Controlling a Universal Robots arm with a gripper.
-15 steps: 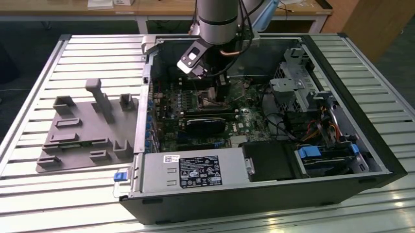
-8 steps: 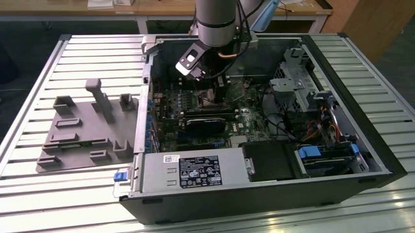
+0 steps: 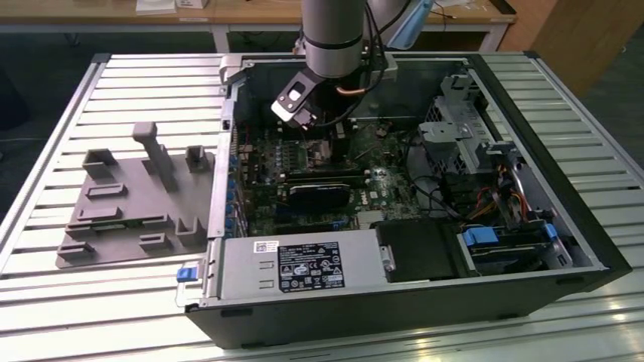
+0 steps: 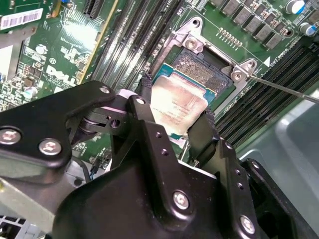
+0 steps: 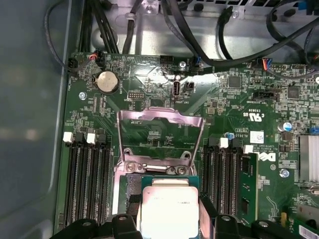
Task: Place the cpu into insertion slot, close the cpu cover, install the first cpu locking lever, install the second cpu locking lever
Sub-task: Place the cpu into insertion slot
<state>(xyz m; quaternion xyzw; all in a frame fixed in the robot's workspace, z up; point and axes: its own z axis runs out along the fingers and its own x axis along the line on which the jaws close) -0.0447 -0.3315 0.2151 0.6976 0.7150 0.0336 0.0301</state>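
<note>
- I see my arm (image 3: 330, 30) in the exterior view as a pale grey round tube with a darker grey collar.
- A black block (image 3: 298, 98) with a pale face hangs below that collar.
- In the second wrist view my gripper (image 4: 178, 102) is matte black, built of angular plates.
- Silver screws (image 4: 180, 200) stud its housing.
- Its fingers (image 4: 203, 137) are black and narrow.

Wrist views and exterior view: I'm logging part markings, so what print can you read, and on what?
cpu, metal top: faint print, too small to read.
green circuit board: white lettering, too small to quote.
barcode sticker, second wrist view: digits unreadable.
black label on the grey metal box, exterior view: too small to read.
</note>
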